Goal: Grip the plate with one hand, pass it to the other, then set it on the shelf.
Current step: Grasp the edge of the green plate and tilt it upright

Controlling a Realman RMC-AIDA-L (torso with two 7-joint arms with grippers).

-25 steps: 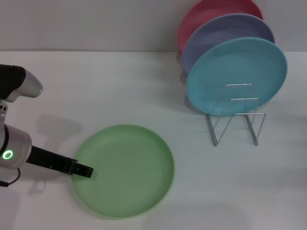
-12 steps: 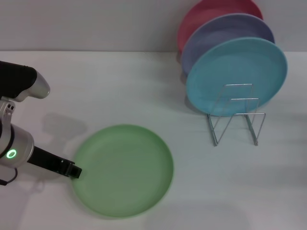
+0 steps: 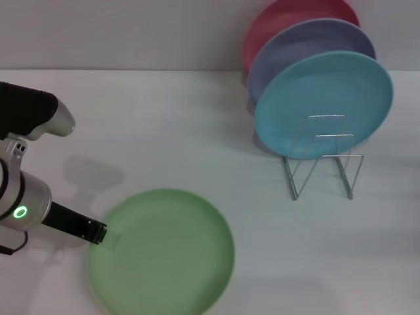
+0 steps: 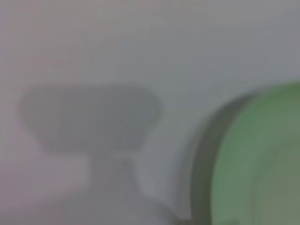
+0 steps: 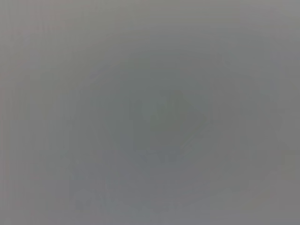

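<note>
The white table point(image 3: 164, 118) carries everything here, and the largest change on it is the light-green plate point(image 3: 164, 252): over the last second it has slid toward the robot and a little to its left, so its near edge now runs out of the head view. It lies flat, apparently still on the table, though the left wrist view shows a dark shadow band under its rim, so that edge may be slightly raised. I cannot tell which.

The left gripper point(image 3: 97, 233) has drawn back with it. A second ago its black tip reached over the rim onto the plate's surface; now the tip sits right at the plate's left rim, the plate stretching away from the fingers toward the robot's right. That the plate travelled along with the retreating tip suggests the fingers are clamped on the rim and dragging it, and they are nearly together, but whether they are still closing cannot be told.

Far beyond the fingertips, to the robot's right, the silver wire rack point(image 3: 323, 157) is unchanged, holding the turquoise plate point(image 3: 325, 105), lavender plate point(image 3: 308, 49) and pink plate point(image 3: 289, 20) upright, its front loops free.

The right arm is nowhere in the head view.

By my reading the grip stage is under way; lifting and the handover are not yet done.
</note>
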